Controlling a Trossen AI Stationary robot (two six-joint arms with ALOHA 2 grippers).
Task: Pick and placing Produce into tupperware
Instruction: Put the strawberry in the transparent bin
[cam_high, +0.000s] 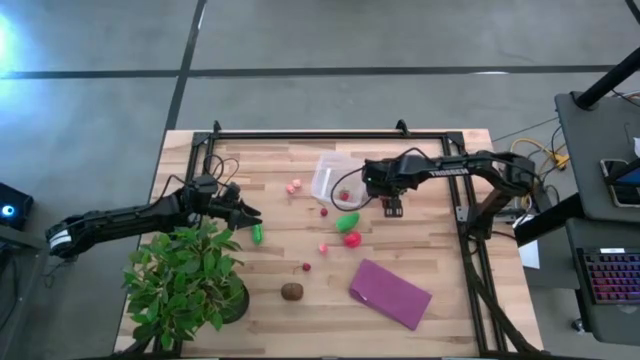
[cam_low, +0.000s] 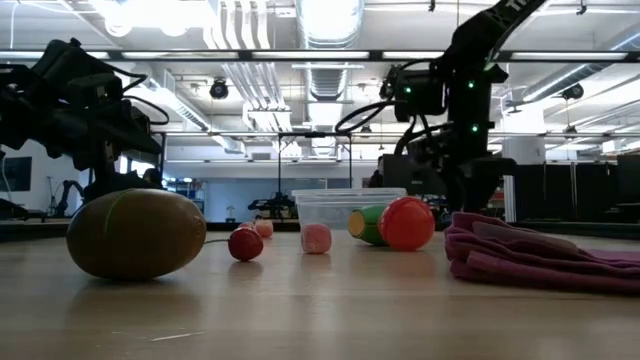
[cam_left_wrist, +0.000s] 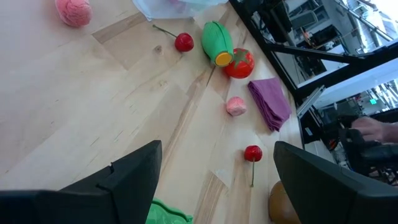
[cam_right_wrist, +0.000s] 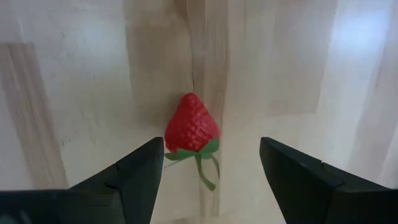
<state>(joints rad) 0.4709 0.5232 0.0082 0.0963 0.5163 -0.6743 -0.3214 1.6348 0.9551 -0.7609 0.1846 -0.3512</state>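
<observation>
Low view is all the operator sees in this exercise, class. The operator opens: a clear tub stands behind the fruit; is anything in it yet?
Observer: From above, a red strawberry shows at the corner of the tupperware nearest the right arm; it looks inside, but I can't be sure.
Operator: Is the right pincer holding anything?
Observer: No, the right pincer is open and empty, with another strawberry ahead between its fingers.
Operator: And the left?
Observer: The left pincer is open too, with a green piece on the table just by its fingers.
</observation>
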